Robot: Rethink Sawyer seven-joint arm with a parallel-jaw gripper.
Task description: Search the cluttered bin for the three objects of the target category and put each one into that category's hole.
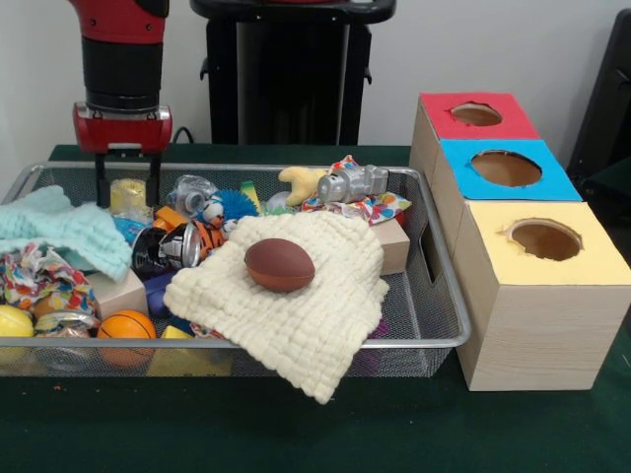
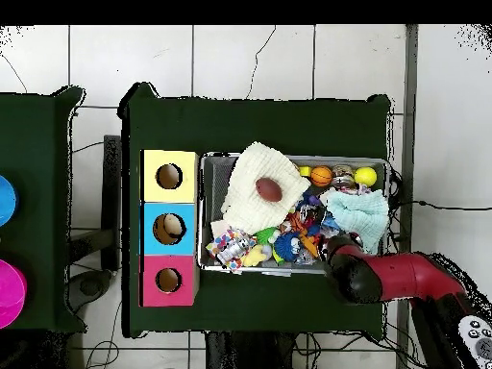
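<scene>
The wire-mesh bin [image 1: 296, 344] holds a jumble of toys and cloths; it also shows in the overhead view [image 2: 205, 216]. My gripper [image 1: 128, 187] hangs over the bin's far left corner. It is open, with its fingers [image 1: 102, 182] on either side of a pale yellow object [image 1: 127, 194] and a small gap on each side. A brown football [image 1: 279, 264] lies on a cream cloth [image 1: 296, 320]. An orange basketball [image 1: 127, 327] and a yellow ball [image 1: 12, 321] sit at the front left. The hole [image 1: 476, 114] in the red-topped box is empty, also seen from overhead [image 2: 168, 280].
The blue-topped box [image 1: 505, 168] and yellow-topped box [image 1: 544, 239] stand in a row with the red one, right of the bin. A teal cloth [image 1: 59, 229], a crushed silver can and a blue spiky ball [image 1: 237, 204] lie in the bin. From overhead, the red arm [image 2: 384, 279] covers the gripper.
</scene>
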